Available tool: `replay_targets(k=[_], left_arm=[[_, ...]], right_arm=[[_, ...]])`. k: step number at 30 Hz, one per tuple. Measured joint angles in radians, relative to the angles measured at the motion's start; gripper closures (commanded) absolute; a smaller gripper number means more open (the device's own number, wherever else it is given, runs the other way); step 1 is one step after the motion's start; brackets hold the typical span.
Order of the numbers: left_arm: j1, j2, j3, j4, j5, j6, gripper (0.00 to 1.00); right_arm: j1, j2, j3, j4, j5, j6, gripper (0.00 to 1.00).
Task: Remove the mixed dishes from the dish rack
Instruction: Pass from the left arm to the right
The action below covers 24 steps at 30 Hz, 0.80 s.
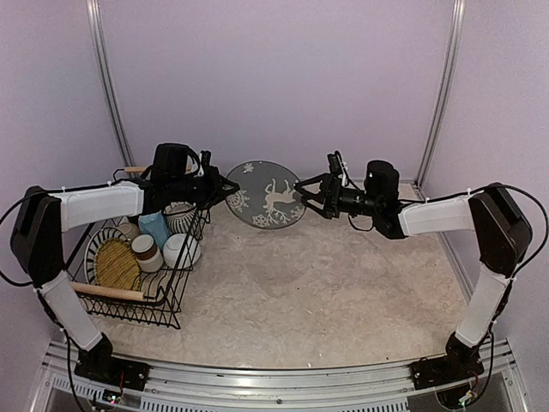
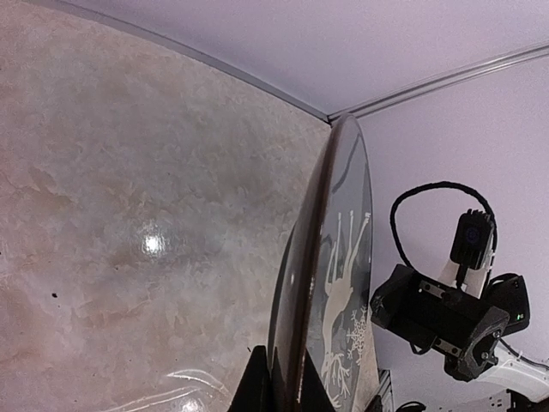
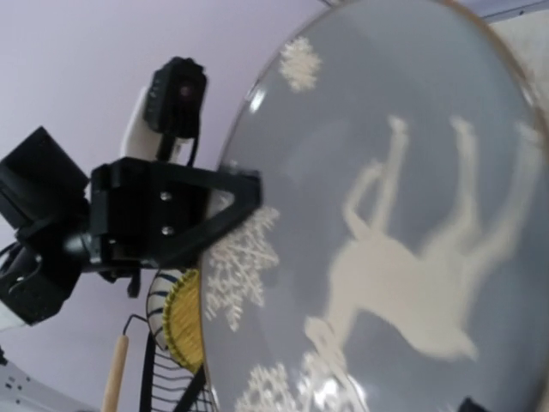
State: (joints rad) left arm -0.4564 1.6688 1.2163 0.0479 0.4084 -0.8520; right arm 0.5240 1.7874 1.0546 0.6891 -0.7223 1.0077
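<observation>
Between the two grippers: grey deer plate [image 1: 268, 196], out of the dish rack [image 1: 167, 311], past the rack's far right corner and over the table [image 1: 326, 292]. The plate is tilted, with the decorated face (white deer, snowflakes) towards the top camera. I cannot tell whether its lower rim touches the table.

Left gripper [image 1: 230, 190]: clamped on the plate's left rim. In the left wrist view the rim runs edge-on up from between the two fingers [image 2: 256, 388], and the right wrist view shows one finger laid on the rim.

Right gripper [image 1: 302, 190]: at the opposite rim, tip just at the plate edge. Jaws look spread in the top view, and it is not gripping the plate.

Behind and below the left gripper, in the rack:
- striped plate [image 1: 99, 240] on edge at the far left
- yellow woven mat [image 1: 117, 264] leaning just beside it
- light blue mug [image 1: 156, 227], closest under the wrist
- brown-white cup [image 1: 146, 251] just beside the mug
- white bowl [image 1: 180, 249] to the cup's right
- grey-striped pot [image 1: 182, 219] directly below the gripper body
</observation>
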Motion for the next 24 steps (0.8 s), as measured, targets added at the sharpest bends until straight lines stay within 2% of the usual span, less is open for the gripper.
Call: replay_targets(k=[5,11,16,20,22,24], left_arm=[[-0.023,0.048,0.001,0.034,0.032,-0.037,1.00],[-0.024,0.049,-0.001,0.027,0.016,-0.029,1.00],[-0.026,0.032,-0.004,0.034,0.022,-0.032,1.00],[-0.047,0.024,-0.004,0.062,0.030,-0.040,1.00],[-0.067,0.024,-0.004,0.067,0.034,-0.044,1.00],[-0.085,0.024,-0.003,0.070,0.042,-0.049,1.00]], right_arm=[[0.003,0.014,-0.014,0.006,0.007,0.001,0.18],[-0.021,-0.034,-0.122,0.051,0.032,-0.005,0.14],[-0.072,-0.063,-0.189,0.014,0.048,-0.024,0.15],[-0.076,-0.052,-0.191,0.051,0.040,0.002,0.22],[-0.074,-0.039,-0.191,0.087,0.029,0.024,0.29],[-0.074,-0.025,-0.191,0.120,0.020,0.047,0.41]])
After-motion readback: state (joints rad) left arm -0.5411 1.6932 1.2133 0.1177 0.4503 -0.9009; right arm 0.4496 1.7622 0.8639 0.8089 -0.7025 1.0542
